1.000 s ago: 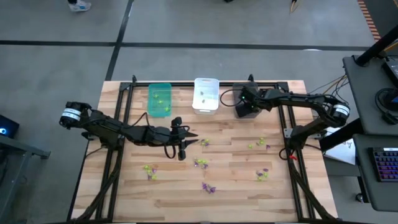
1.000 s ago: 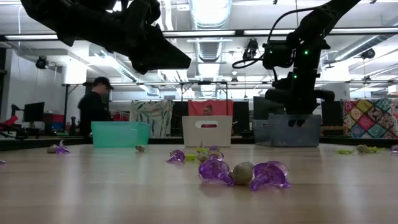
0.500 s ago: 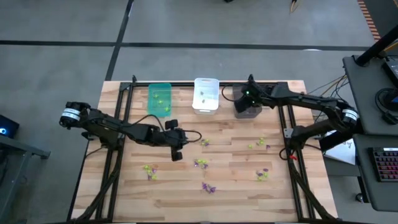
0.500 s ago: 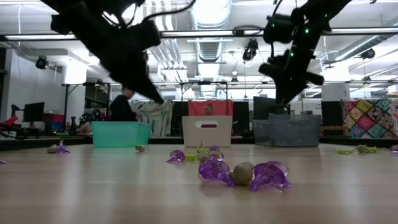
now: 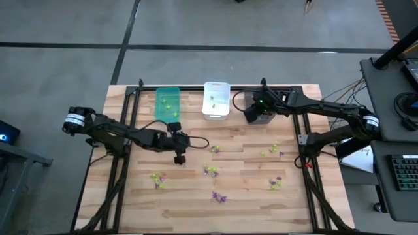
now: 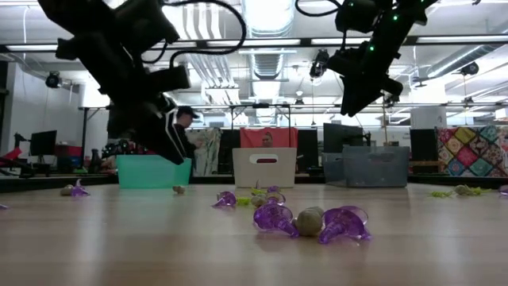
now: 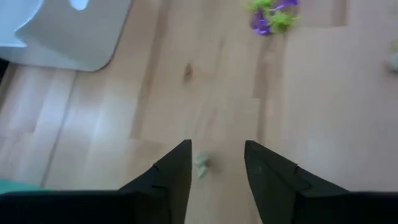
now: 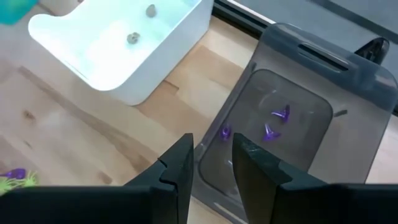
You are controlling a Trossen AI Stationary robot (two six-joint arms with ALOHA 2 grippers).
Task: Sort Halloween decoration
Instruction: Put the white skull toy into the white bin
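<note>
Small purple and yellow-green trinkets lie scattered on the wooden table, among them a cluster [image 5: 210, 171] near the middle and another [image 5: 157, 177] toward the left. My left gripper [image 5: 177, 156] points steeply down at the table, open. A tiny greyish-green trinket [image 7: 201, 165] lies on the wood between its fingers. My right gripper [image 5: 251, 112] hangs open and holds nothing, above the dark grey bin [image 8: 292, 81], which has purple trinkets [image 8: 277, 118] in it. The white bin [image 8: 124, 43] beside it holds two greyish trinkets.
Three bins stand in a row at the far edge: green [image 5: 167, 104], white [image 5: 216, 100] and dark grey [image 5: 261, 116]. More trinkets lie toward the right [image 5: 275, 183] and near the front [image 5: 219, 196]. A person shows in the room behind the green bin [image 6: 184, 131].
My left gripper has drawn back toward the table's left edge, sunk and tipped from nearly level to steeply downward. My right gripper has risen from the dark grey bin and now hangs higher above it.
</note>
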